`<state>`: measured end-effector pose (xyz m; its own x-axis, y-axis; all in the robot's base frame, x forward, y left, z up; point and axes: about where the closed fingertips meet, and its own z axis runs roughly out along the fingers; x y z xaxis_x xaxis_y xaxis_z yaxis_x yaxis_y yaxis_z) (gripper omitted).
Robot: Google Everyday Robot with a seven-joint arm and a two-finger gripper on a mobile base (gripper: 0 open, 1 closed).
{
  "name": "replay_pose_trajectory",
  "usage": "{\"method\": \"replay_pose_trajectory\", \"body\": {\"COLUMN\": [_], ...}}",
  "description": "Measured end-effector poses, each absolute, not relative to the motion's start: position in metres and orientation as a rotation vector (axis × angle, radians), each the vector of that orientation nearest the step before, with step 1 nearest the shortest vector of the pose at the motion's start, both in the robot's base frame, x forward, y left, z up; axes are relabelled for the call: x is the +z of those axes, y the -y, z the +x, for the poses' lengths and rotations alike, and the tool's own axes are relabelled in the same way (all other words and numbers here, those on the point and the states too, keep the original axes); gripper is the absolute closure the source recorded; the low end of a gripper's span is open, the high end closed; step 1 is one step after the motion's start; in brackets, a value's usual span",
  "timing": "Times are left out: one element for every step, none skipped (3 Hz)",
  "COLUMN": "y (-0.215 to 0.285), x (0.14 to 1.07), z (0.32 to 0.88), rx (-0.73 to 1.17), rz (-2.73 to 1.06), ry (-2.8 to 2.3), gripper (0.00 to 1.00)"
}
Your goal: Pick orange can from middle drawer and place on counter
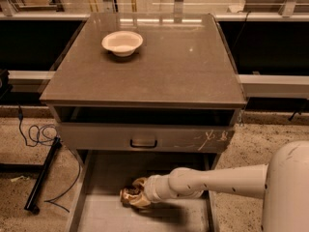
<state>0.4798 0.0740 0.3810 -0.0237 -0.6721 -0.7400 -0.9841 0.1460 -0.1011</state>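
The orange can (129, 195) lies in the open middle drawer (96, 216), on its pale floor near the centre. My gripper (135, 195) reaches in from the right on a white arm, with its fingers around the can. The can looks coppery and dented and is partly covered by the fingers. The counter (183, 62) is the dark flat top of the cabinet above.
A white bowl (122, 42) stands on the counter at the back left. A drawer front with a dark handle (143, 143) and white scratches hangs above the open drawer. Black cables (36, 134) and a dark stand lie on the floor at the left.
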Motion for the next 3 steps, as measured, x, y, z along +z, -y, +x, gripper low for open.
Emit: {"method": "replay_pose_trajectory", "body": {"y": [-0.077,-0.075,-0.068], "x": [0.384,0.408,0.452], "z": [0.479,0.477,0.467], "rx": [0.62,0.631,0.61], "rz": [-1.591,-1.586,-1.601], "ry": [-1.76,-1.753,-1.726], "gripper": [1.0,1.0,1.0]}}
